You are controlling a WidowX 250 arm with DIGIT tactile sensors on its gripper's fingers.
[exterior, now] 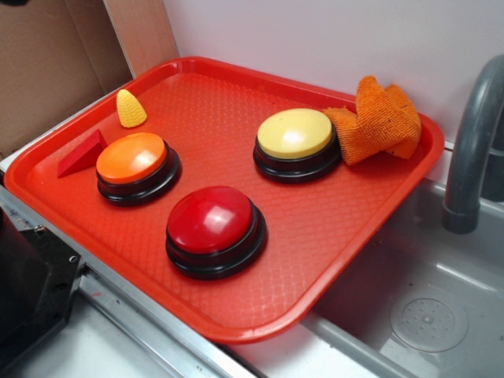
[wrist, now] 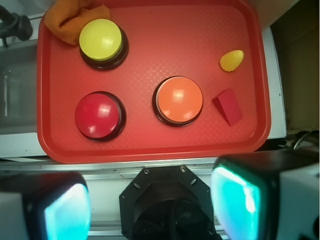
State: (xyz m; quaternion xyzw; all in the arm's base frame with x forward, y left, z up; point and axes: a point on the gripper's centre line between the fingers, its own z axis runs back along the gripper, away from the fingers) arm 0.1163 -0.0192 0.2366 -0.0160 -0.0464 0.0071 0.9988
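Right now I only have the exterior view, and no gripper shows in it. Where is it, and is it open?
Observer: The wrist view shows the gripper open, with nothing between its teal pads.
Operator: Is it over the tray?
Observer: No. A black mount shows below it, outside the long edge of the red tray.
Operator: Here the red wedge looks tucked against the orange button. Do they touch?
Observer: No. From above, the red wedge lies apart from the orange button, with bare tray between them.
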